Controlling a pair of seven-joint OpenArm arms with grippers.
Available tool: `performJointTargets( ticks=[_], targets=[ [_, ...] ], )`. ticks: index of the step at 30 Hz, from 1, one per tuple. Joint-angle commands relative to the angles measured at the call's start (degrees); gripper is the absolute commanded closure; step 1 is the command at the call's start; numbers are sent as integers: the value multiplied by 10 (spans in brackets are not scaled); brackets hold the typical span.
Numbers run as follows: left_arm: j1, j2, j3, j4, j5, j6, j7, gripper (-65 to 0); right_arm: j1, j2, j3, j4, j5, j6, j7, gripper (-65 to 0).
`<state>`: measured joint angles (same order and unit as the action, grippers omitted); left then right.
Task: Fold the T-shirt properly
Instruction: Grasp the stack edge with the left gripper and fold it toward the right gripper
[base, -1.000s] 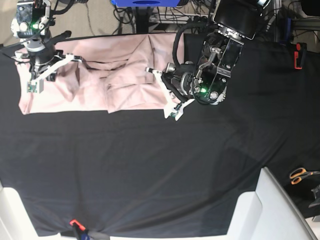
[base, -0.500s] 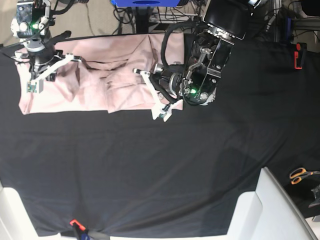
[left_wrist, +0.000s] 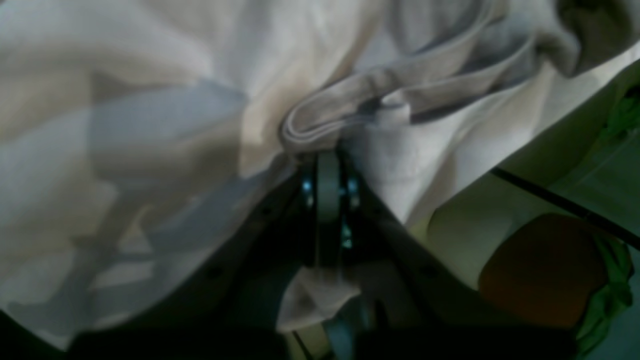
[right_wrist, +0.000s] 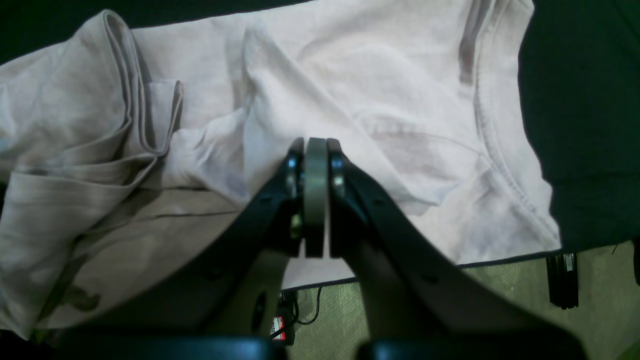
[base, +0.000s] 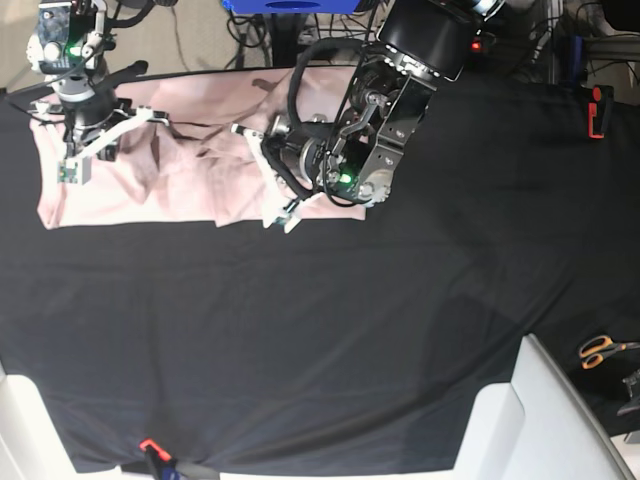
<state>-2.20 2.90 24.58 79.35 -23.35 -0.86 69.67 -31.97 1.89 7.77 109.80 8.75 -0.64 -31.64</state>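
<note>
a pale pink t-shirt (base: 190, 165) lay along the far edge of a desk (base: 320, 340) covered in black cloth, crumpled and partly doubled over itself. the left end effector (left_wrist: 327, 165) hung above the shirt's middle, its jaws pressed together on a bunched fold of pink fabric just below the ribbed collar (left_wrist: 400, 90), which curled close above the grip. the right end effector (right_wrist: 315, 150) sat over the shirt's opposite end, near the collar side seen in its own camera, jaws closed flat together; whether it pinched any cloth could not be told, though it seemed to rest on the fabric. orange-handled scissors (base: 600, 350) lay well away from the shirt at the desk's right edge.

the risks, as a judgement: the left grip looked to hold several layers at once, so carrying it across could drag the whole shirt rather than lay a clean fold. if the right end effector was not truly pinning its end, the garment could slide off the far edge, where some fabric already overhung.
</note>
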Motion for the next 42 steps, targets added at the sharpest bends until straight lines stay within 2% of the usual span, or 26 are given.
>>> performJointTargets(
  ticks=[1,5,9,13,16,21,29,31,33,37,39,42],
  targets=[
    [-11,13,1,9,-8,-14,-3,0,-1,3,2,12,-1,-1,12,-2],
    [-25,21,2,7,-8,-47,-3,0,-1,3,2,12,-1,-1,12,-2],
    [-38,28,6,7,-8,-50,-2,0,2,3,3,12,-1,-1,12,-2],
    [-54,33,68,-25,-8,-50,-3,0,10,2,43,13,-1,-1,12,-2],
    [-58,45,78,-53,-12,-50,-18,0,12,2,69,13,-1,-1,12,-2],
    [-85,44,115,-66,-91,-51,-34,0,18,2,84,13,-1,-1,12,-2],
    [-136,19,113,-53,-209,-43,-34,0,20,-4,95,12,-1,-1,12,-2],
    [-134,-2,112,-30,-210,-6,-34,0,20,-4,95,12,-1,-1,11,-2],
    [-126,-27,113,-9,-210,57,-33,0,20,-4,95,12,-1,-1,3,-2],
    [-107,-69,113,25,-212,158,-32,0,32,-4,95,12,-1,-1,-28,-2],
    [-95,-81,114,31,-210,194,-32,0,35,-4,95,12,-1,-1,-32,-2],
    [-89,-84,117,23,-210,219,-32,0,36,-4,95,12,-1,-1,-32,-2]
  ],
)
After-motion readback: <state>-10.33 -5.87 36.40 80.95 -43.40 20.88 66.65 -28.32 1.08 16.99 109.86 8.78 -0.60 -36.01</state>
